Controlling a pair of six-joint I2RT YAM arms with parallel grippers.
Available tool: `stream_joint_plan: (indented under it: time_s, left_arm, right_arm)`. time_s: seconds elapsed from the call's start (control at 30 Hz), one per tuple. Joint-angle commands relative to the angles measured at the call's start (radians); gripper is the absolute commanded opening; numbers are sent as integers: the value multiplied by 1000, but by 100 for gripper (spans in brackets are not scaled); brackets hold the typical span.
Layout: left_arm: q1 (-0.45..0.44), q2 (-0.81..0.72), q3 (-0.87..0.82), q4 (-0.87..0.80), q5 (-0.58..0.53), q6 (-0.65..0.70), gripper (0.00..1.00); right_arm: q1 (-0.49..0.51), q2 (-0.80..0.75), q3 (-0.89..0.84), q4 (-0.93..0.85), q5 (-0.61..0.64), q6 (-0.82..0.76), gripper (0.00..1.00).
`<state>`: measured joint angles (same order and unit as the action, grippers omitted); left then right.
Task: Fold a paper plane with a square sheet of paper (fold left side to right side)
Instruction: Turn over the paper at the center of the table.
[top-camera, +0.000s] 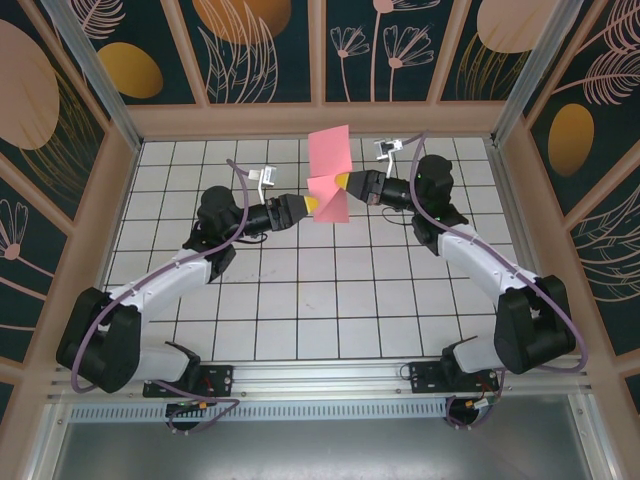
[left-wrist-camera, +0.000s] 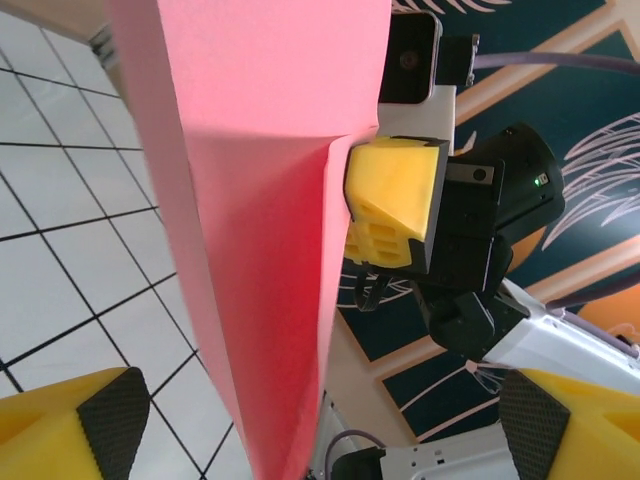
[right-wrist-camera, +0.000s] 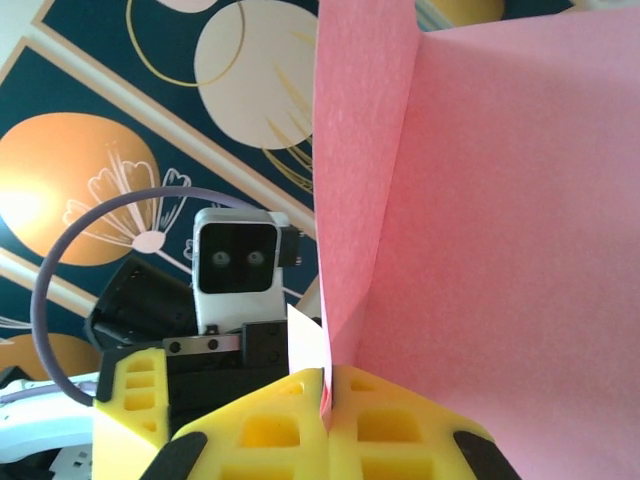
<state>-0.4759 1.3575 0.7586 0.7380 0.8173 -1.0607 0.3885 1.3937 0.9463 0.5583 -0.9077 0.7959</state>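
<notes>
White gridded table (top-camera: 300, 300) is lying inside a booth of dark panels (top-camera: 260, 40) painted with flowers and leaves; both arms are pointing from the near edge toward the far middle.

Item 1, square sheet of paper (top-camera: 330, 165): salmon pink; it is hanging in the air above the far middle of the table, between the two grippers and roughly upright; it is bending along one lengthwise crease, and in the right wrist view its two flaps are splaying in a V rather than lying flat together.

Item 2, right gripper (top-camera: 345, 182): it is pointing in from the right; its jaws are pinching together on the sheet at the crease and carrying the whole sheet.

Item 3, left gripper (top-camera: 312, 205): it is pointing in from the left; its jaws are standing wide apart, the pads (left-wrist-camera: 110, 410) sitting on either side of the sheet's lower part and clamping nothing; whether either pad is brushing the paper cannot be told.

Progress, as a judgement: the work is sitting early; the left-to-right fold is looking begun but not pressed flat; closing and sharpening that crease, then every nose and wing fold, is waiting to be done.
</notes>
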Motion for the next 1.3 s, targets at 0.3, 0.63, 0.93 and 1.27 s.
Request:
stream_joint_plan:
  time_s: [0.3,0.63,0.93,1.27]
  left_arm:
    - [-3,11,-10,127,57,-72,56]
    - [-3,14,-8,90,47,-45,16]
    - [-13,-57,86,-401,-121,296,2]
    - [-157,-8,327,-1161,-772,610,1]
  right_arm:
    - [33,-1,30,133,-25,76,1]
    - [27,-13,11,98,-14,58,9]
    - [-24,-119,-11,-238,119,-133,36]
    - [-83,-236,1,-882,824,-377,52]
